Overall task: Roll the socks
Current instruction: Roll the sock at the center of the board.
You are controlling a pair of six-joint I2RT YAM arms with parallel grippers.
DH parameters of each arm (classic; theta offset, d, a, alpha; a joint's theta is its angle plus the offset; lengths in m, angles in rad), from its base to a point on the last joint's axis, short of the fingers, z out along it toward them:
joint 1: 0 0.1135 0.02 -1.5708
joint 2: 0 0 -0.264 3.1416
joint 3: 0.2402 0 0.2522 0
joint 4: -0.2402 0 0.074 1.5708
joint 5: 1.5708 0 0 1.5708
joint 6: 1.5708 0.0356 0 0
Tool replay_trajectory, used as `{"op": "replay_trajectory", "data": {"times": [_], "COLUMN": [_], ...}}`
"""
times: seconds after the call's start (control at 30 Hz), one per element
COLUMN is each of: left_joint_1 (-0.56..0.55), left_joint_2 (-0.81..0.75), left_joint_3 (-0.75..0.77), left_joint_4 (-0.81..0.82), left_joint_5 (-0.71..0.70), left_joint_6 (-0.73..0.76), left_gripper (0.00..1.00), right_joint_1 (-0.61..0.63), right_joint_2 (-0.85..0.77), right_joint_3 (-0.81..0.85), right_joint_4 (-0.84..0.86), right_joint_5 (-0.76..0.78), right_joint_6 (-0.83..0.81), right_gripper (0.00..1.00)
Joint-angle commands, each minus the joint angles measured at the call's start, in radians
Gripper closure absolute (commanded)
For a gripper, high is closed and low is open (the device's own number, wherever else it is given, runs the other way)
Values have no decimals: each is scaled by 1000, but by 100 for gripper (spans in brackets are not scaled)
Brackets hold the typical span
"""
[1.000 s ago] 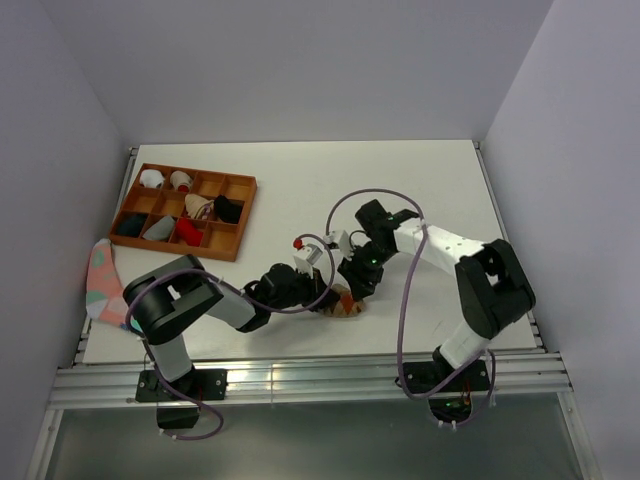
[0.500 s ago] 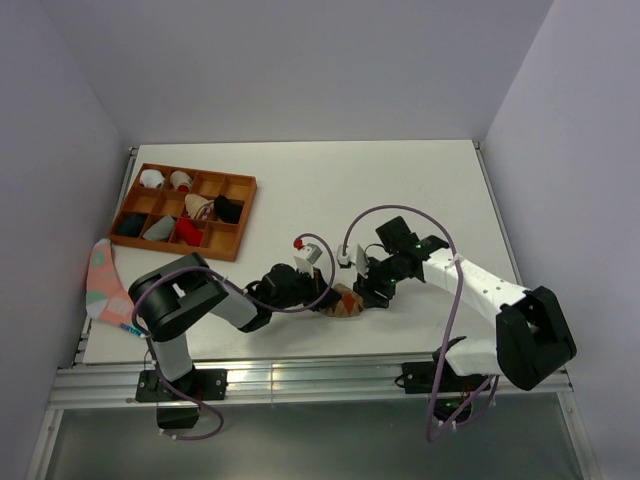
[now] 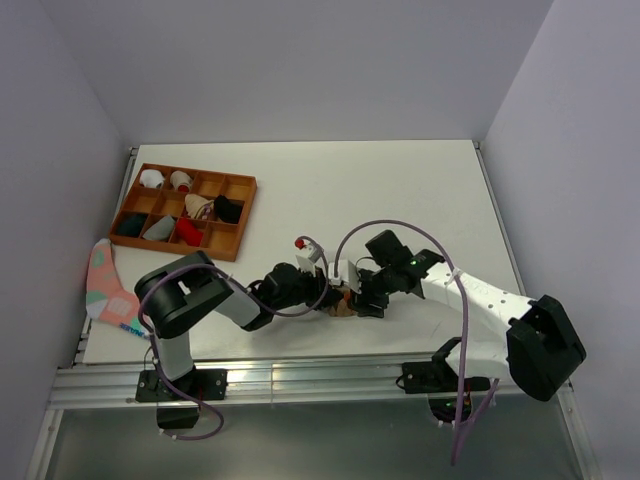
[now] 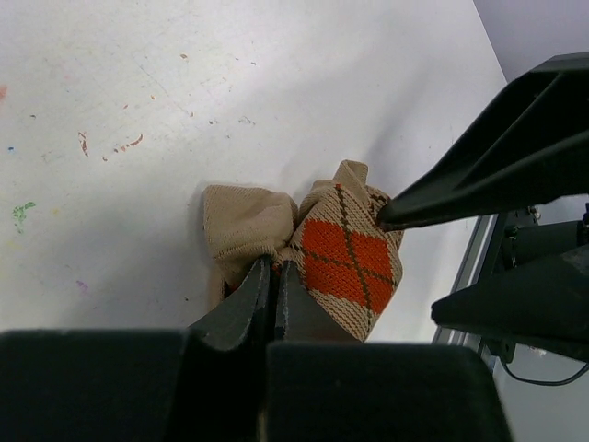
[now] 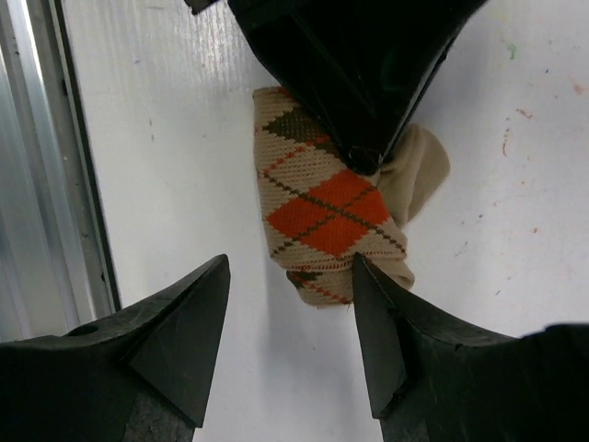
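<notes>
My left gripper (image 4: 272, 276) is clenched. Its jaws are pressed together on a fold of tan fabric at the middle of the argyle sock (image 4: 345, 267). My right gripper (image 5: 290, 260) is released, with its jaws spread wide. One fingertip touches the upper edge of the orange diamond panel. The other hangs clear of the fabric on the side toward the rail (image 5: 55, 184).

The argyle sock lies as a loose, half-formed bundle on the table (image 3: 400, 190), close to the near edge and between my two wrists. No second sock is visible at the bundle.

Handling judgement:
- The knit is light, soft and limp. It will fold under any push and spring open when let go.
- It is not fragile, so firm pressure is acceptable.
- The surface should give good friction against the pads.
- The best hold for the right gripper is across the thick patterned roll, so that both layers are caught. The thin tan flap should be avoided.

Obstructions:
- My left fingers cover the middle of the bundle. The right jaws must close beside them, not on them.
- The rail runs just beside the bundle and limits approach from that side.
- The right arm's cable (image 3: 352, 232) loops above the work area.

The tray (image 3: 245, 220) of bundles and the pink sock (image 3: 103, 280) lie well apart to the left.
</notes>
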Motion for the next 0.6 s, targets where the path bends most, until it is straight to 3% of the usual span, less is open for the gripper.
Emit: {"op": "replay_trajectory", "data": {"times": [0.0, 0.23, 0.57], "left_joint_1": [-7, -6, 2], "left_joint_2": [79, 96, 100], "left_joint_3": [-26, -15, -20], "left_joint_4": [-240, -242, -229], "left_joint_5": [6, 14, 28], "left_joint_6": [37, 40, 39], "left_gripper": [100, 100, 100], "right_joint_1": [49, 130, 135], "right_joint_2": [-2, 58, 163], "right_joint_3": [-14, -29, -12], "right_joint_4": [84, 158, 146], "right_joint_5": [68, 158, 180], "right_joint_6": [10, 30, 26], "right_gripper": [37, 36, 37]}}
